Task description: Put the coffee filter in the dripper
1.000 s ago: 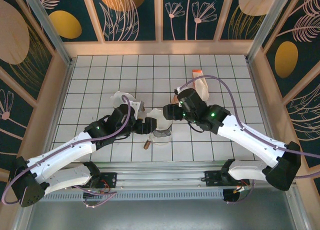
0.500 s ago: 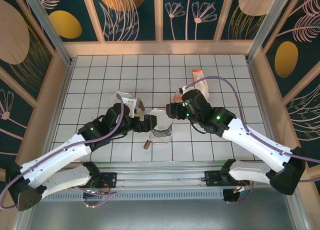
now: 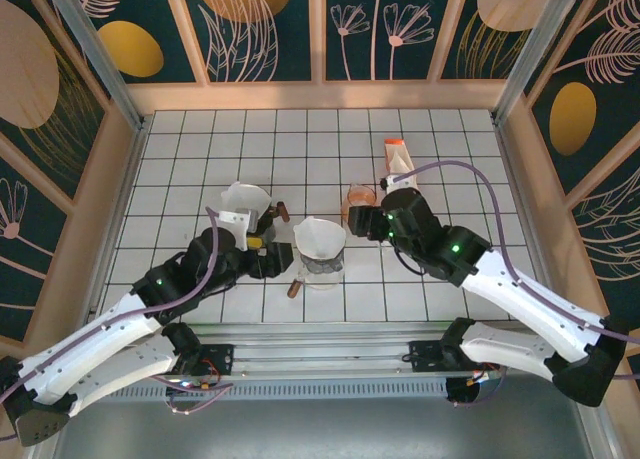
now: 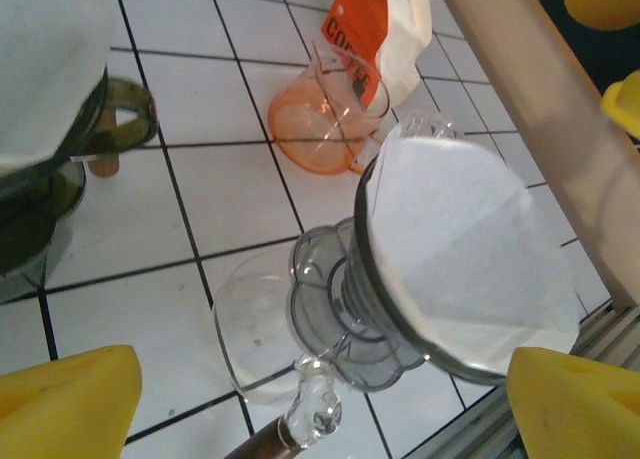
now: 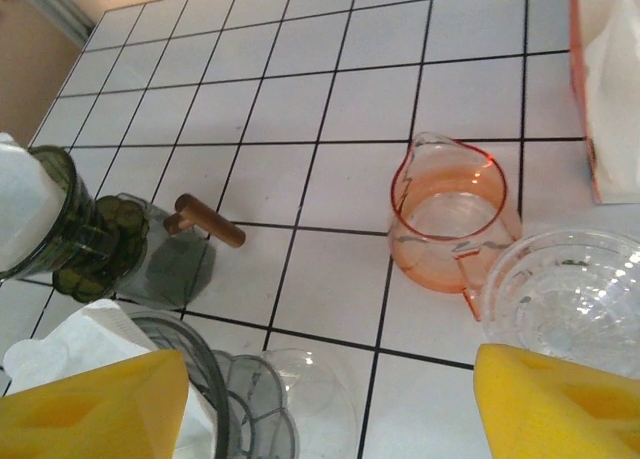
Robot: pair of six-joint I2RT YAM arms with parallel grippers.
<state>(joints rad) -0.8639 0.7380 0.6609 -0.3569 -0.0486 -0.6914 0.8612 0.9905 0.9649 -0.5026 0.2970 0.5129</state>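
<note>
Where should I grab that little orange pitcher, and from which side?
Probably by its handle, coming from the near side. The orange pitcher stands upright with the handle sticking out toward the arms and the spout pointing away; a clear glass piece sits close beside the handle, so approach narrowly.

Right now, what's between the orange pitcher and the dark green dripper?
The brown handle of the dark green dripper sticks out toward the orange pitcher; otherwise bare white tile, seen in the right wrist view.

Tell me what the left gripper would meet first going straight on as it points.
Most likely the clear dripper with the filter in it, squarely ahead of the open left gripper; depth is unclear.
</note>
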